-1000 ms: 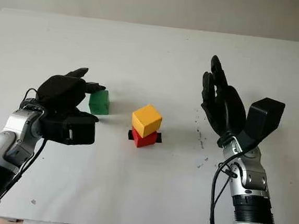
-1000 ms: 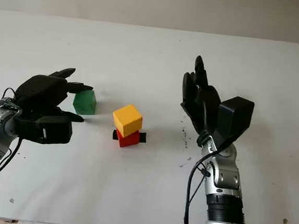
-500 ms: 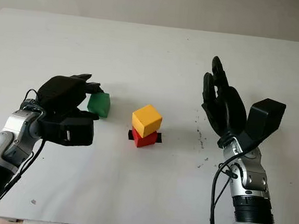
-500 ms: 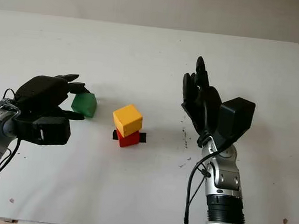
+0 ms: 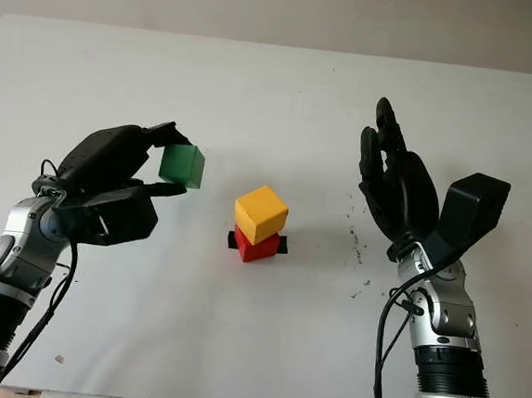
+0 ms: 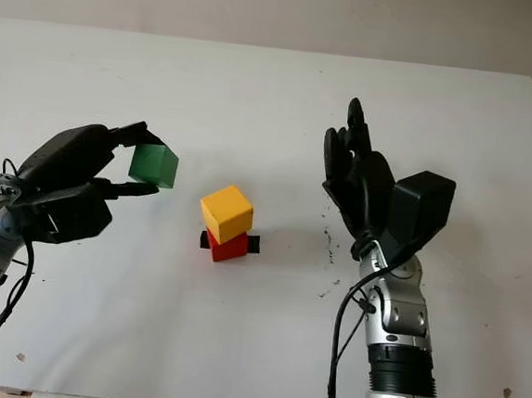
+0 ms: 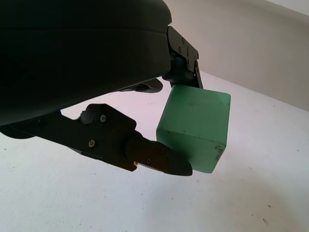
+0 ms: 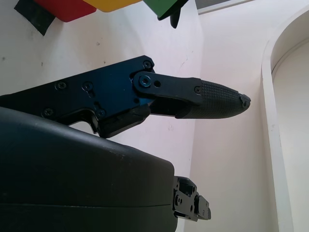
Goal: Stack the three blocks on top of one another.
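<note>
**Green block held off the table, left of the stack**

The left hand pinches the green block above the white table, left of the yellow block sitting on the red block. Right of that stack, the right hand is raised, holding nothing. Nothing stands between block and stack.

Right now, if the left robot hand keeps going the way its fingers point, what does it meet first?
That can't be told for sure. The left robot hand holds the green block raised; depth is unclear, so it might meet the stack or pass it.
</note>
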